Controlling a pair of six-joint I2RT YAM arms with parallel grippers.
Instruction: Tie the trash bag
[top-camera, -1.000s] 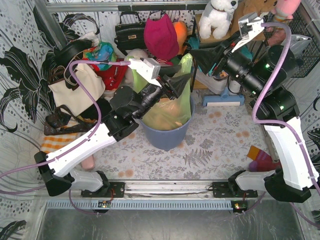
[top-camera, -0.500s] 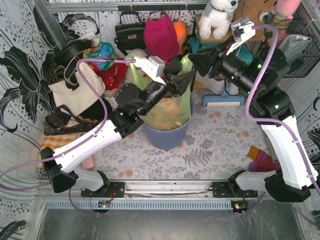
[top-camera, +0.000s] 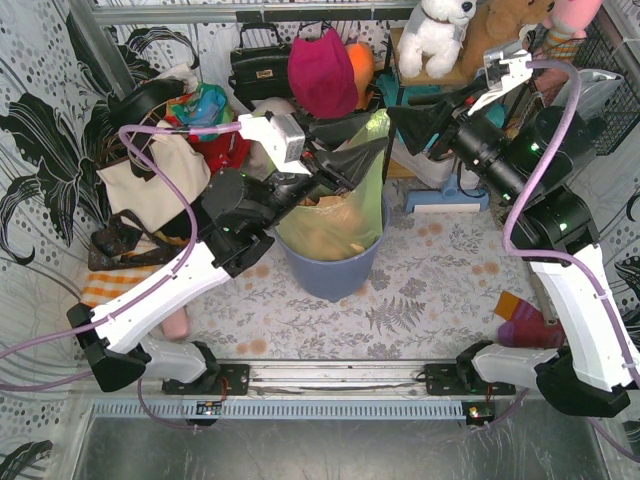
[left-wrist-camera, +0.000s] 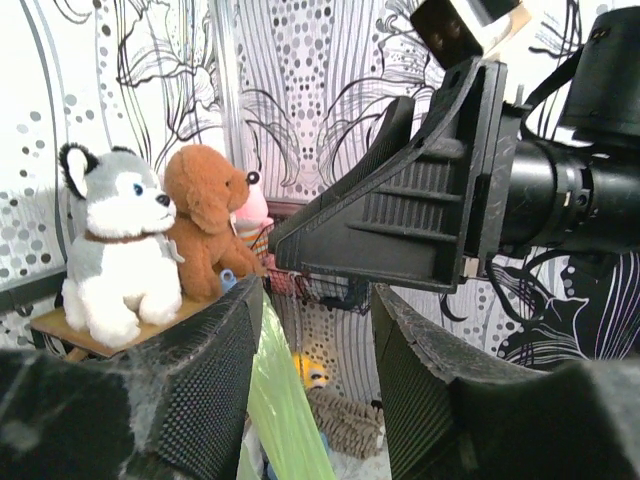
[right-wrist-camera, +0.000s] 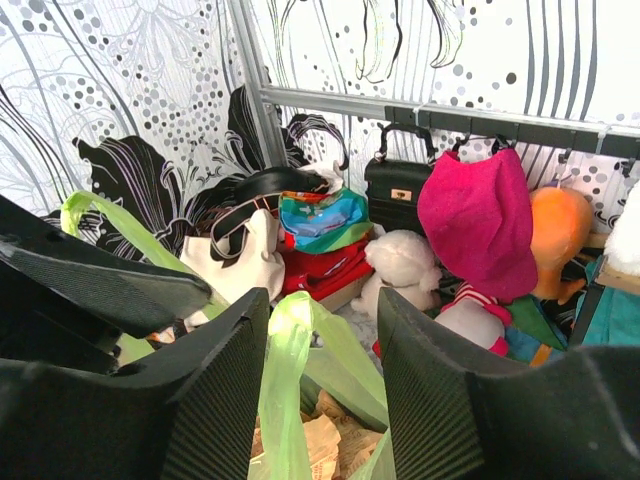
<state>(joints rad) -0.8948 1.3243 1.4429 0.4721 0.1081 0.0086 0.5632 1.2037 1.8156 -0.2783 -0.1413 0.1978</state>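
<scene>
Left tool (left-wrist-camera: 318, 296): spread, trash bag (left-wrist-camera: 285, 400) flap rising upright between its jaws.
Right tool (right-wrist-camera: 323, 300): spread, just short of the opposite flap.

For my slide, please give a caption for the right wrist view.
Open right fingers just short of a raised strip of the trash bag.

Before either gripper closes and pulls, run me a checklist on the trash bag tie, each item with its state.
1. The trash bag sits in the bin: ok.
2. Bag plastic runs between the left gripper fingers: ok.
3. Bag loop runs between the right gripper fingers: not ok, just beyond the fingertips.
4. Left gripper clamped on plastic: not ok, open.
5. Right gripper clamped on loop: not ok, open.
6. Grippers clear of each other: cannot tell, very close.
</scene>
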